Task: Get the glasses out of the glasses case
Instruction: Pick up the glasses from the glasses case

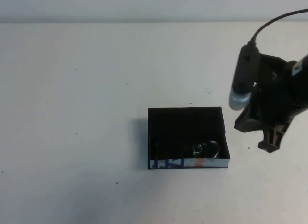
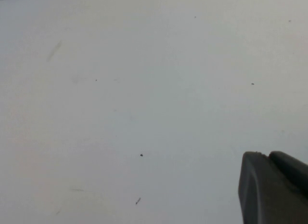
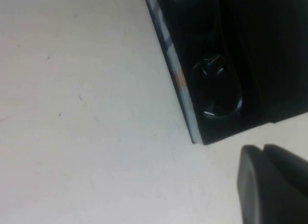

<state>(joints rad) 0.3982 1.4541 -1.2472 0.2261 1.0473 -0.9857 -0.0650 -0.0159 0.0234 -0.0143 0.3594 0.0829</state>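
Right tool (image 1: 269, 142) sits nearest the lens in the high view, hanging over the desk (image 1: 72, 113) at about 3 o'clock from the case (image 1: 187, 137), just beside its right wall and apart from it. Whether its fingers are spread or closed I cannot tell; two dark fingertips show side by side in its wrist view, and nothing appears held. The case lies open near the desk's middle, its white printed edge at 6 o'clock. Inside, the glasses (image 1: 207, 149) lie folded along that front wall, toward 5 o'clock, with one lens rim (image 3: 216, 91) catching light in the right wrist view. The step in hand looks like the approach. To do it well, the tool should travel toward 9 o'clock until it is over the frame, line its fingers across the bridge or a rim rather than along it, descend without knocking the case wall, and close gently. Left tool (image 2: 274, 188) is off by itself over bare desk, out of the high view; its opening cannot be told either.
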